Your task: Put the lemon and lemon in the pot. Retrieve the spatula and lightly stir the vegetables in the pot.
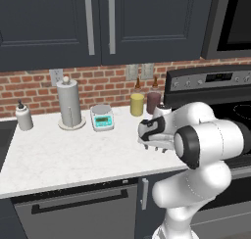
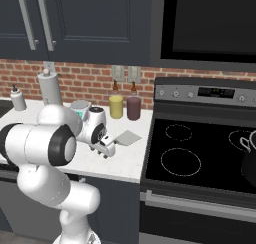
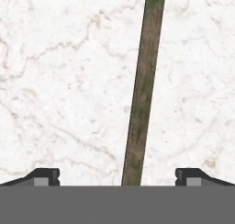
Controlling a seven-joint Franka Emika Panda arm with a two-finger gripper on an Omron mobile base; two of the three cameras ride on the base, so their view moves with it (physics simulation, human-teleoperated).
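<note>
both fingertips (image 3: 46, 176) of the gripper (image 3: 117, 177) spread fully wide, holding nothing, straddling the spatula (image 3: 143, 87) handle lying on the counter (image 3: 55, 81).

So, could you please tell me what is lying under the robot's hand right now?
Under the open hand the spatula handle lies flat on the white marble counter, running between the fingertips. Its grey blade shows beside the hand in the right base view.

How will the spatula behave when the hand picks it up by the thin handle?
The spatula looks stiff, so it likely lifts flat. Its narrow handle may twist or slip between the open hand fingers. The broad blade could make it tip blade-down.
</note>
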